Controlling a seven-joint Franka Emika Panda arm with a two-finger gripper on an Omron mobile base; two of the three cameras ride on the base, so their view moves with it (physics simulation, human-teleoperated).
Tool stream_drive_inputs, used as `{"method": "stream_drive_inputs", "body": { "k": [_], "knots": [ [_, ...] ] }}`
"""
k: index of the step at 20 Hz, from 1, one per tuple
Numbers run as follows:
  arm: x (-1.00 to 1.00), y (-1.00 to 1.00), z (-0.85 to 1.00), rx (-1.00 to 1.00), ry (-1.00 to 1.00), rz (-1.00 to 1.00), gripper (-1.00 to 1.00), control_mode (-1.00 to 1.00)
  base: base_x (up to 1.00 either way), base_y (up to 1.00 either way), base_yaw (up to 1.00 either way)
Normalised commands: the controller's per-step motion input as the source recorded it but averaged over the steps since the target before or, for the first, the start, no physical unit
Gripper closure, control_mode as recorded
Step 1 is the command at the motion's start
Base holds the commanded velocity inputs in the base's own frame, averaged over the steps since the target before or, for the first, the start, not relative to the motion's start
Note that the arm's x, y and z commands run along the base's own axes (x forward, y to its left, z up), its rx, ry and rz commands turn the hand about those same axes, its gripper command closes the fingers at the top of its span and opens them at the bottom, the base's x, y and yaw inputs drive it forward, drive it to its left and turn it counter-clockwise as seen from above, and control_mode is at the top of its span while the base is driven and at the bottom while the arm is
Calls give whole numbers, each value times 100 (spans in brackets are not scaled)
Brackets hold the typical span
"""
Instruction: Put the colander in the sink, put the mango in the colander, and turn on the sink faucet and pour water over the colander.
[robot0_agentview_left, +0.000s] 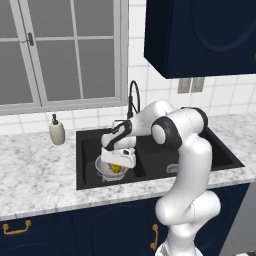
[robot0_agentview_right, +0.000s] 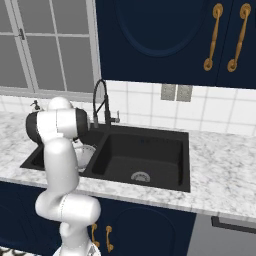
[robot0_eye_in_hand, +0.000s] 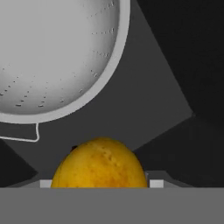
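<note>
Two basins make up the matte black sink (robot0_agentview_left: 220, 152), which is set into the marbled worktop (robot0_agentview_left: 35, 175) below a window. In the left base view the white arm is bent down over the left basin, and the end effector (robot0_agentview_left: 118, 162) is seen just above the colander (robot0_agentview_left: 103, 168), which stands on the floor of that basin towards its near side. In the right base view the colander (robot0_agentview_right: 89, 152) is partly hidden behind the arm, and the right basin is seen with its round silver drain (robot0_agentview_right: 140, 176).

The sink faucet (robot0_agentview_left: 133, 97) rises black and arched at the far edge of the sink, behind the arm. A beige soap dispenser (robot0_agentview_left: 57, 131) stands on the worktop to the left of the sink, near the wall.

The mango (robot0_eye_in_hand: 99, 164) is seen in the hand view right at the end effector, close against the camera, with pale finger parts showing at either side of it. The mango is held between the fingers, which are spread about the fruit's width. In the same view the perforated bowl of the colander (robot0_eye_in_hand: 52, 57) lies beyond the fruit, with one thin wire handle visible at its rim. In the left base view the mango (robot0_agentview_left: 116, 168) shows as a small yellow patch directly under the hand, over the colander's rim.
</note>
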Motion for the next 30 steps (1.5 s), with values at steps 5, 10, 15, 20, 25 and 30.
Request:
{"method": "stream_drive_inputs", "body": {
  "k": [5,10,15,20,25,30],
  "knots": [
    [0,2,-32,-1,-1,-1,100,-100,0,0,0],
    [10,8,-17,-1,-6,-1,100,-100,0,0,0],
    [33,10,-13,0,-4,-2,100,-100,0,0,0],
    [57,0,0,0,0,-3,100,-100,0,0,0],
    [47,0,-15,0,0,-4,100,-100,0,0,0],
    [15,0,-42,0,0,-3,100,-100,0,0,0]
  ]
}}
